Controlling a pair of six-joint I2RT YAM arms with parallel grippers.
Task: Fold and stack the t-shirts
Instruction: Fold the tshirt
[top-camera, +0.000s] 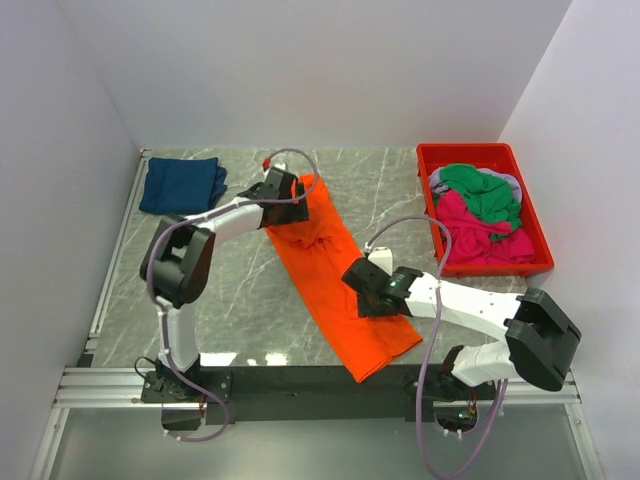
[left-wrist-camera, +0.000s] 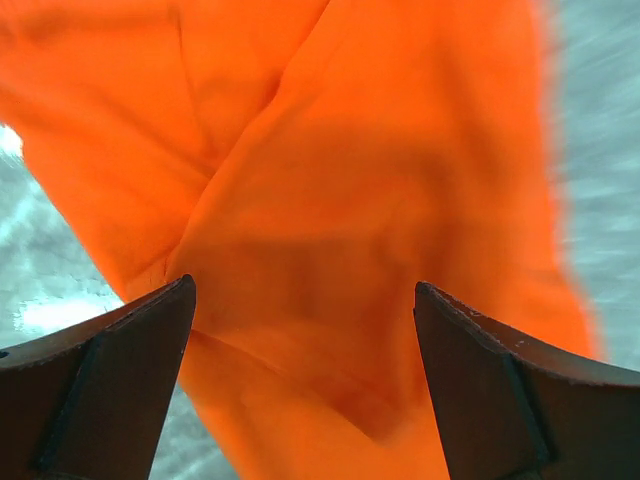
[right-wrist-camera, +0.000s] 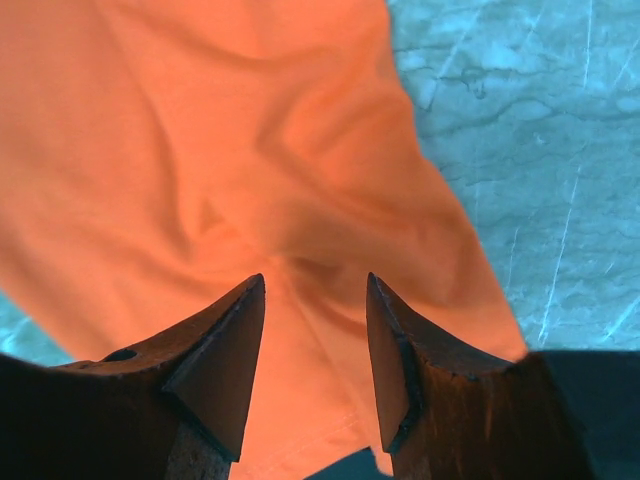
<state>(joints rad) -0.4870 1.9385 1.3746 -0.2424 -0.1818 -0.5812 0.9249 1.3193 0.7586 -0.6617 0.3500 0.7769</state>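
Orange t-shirt (top-camera: 335, 275) lies as a long folded strip on the table (top-camera: 250, 300). Both jaws released, one over each end, seemingly holding nothing, so staged for the crosswise fold, I guess.

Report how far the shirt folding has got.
Done: the navy shirt lies folded at the far left. In hand: the orange shirt lies as a long strip in the middle. The left gripper hangs open over its far end and the right gripper over its near part, neither pinching cloth. Left: finishing and stacking the orange one, then the green shirt, pink shirt and grey shirt heaped in the red bin.
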